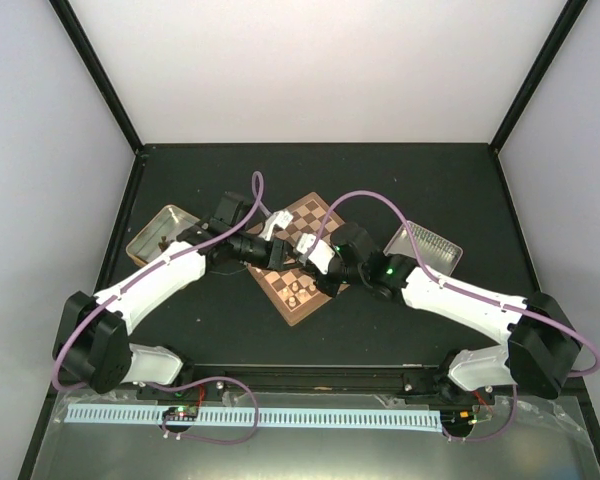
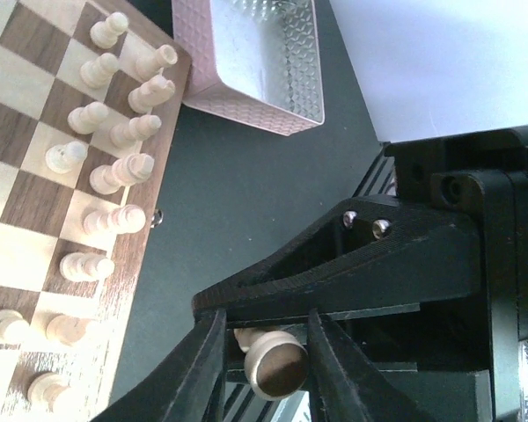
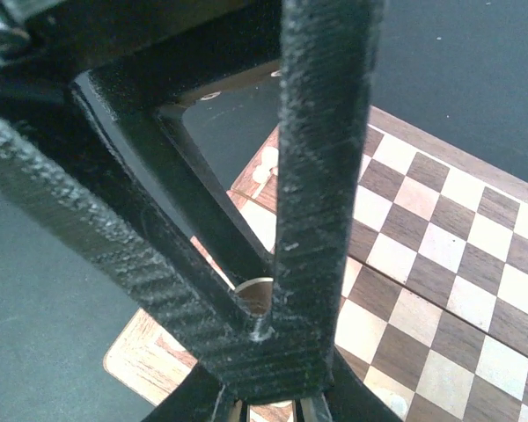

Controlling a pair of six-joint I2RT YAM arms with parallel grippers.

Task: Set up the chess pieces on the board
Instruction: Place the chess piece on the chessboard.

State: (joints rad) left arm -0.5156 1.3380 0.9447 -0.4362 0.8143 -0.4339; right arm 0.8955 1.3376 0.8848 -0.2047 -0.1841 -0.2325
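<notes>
The setup is looking well advanced on the cream side. In the left wrist view the cream chess pieces (image 2: 114,218) are standing in two rows along one edge of the board (image 2: 18,198), the outer row looking full and the inner one showing a few bare squares. The left pincer (image 2: 266,347) is hovering over the board and is grasping one more cream piece (image 2: 277,367) between its fingers, the round base facing the camera. A ribbed metal tin (image 2: 255,61) is sitting just beyond the board's corner.

The right pincer (image 3: 264,325) is hanging low over the board with its fingers clenched close. A pale round shape (image 3: 253,294) is showing between them, but whether it is being pinched I cannot tell.

The squares showing in the right wrist view are mostly lying bare, and no dark pieces are showing on the board anywhere. So the held piece is waiting for its square, and by my reading the opposite side is not yet begun.
</notes>
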